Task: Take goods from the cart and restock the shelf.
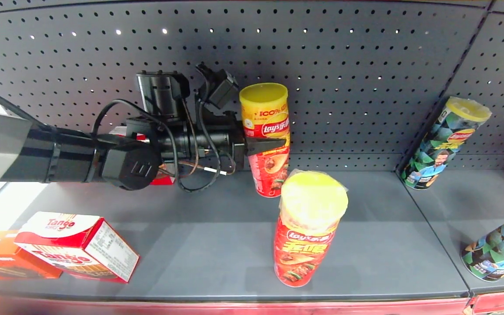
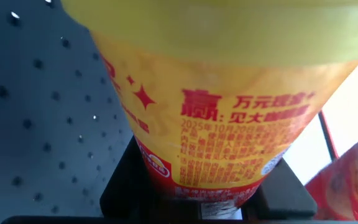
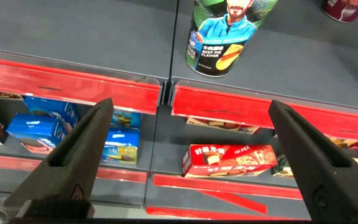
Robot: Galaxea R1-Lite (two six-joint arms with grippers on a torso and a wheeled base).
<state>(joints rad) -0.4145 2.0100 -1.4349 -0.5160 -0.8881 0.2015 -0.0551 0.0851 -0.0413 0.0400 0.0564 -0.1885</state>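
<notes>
We have the left gripper [image 1: 270, 148] clamped on a red chips can [image 1: 264, 114] with a yellow lid, upright at the back of the shelf [image 1: 208, 236], close to the pegboard wall [image 1: 344, 52] and just behind a matching can [image 1: 309, 227] nearer the front edge. Whether its base touches the deck, we cannot tell. We judge this placement nearly done, with only the release left, while the right gripper [image 3: 191, 106] hangs wide open and empty before the red front strip [image 3: 73, 81] — free, we think, for the next item from the cart

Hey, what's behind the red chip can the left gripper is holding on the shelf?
The perforated grey back panel stands behind the held can. The part directly behind it is covered.
</notes>
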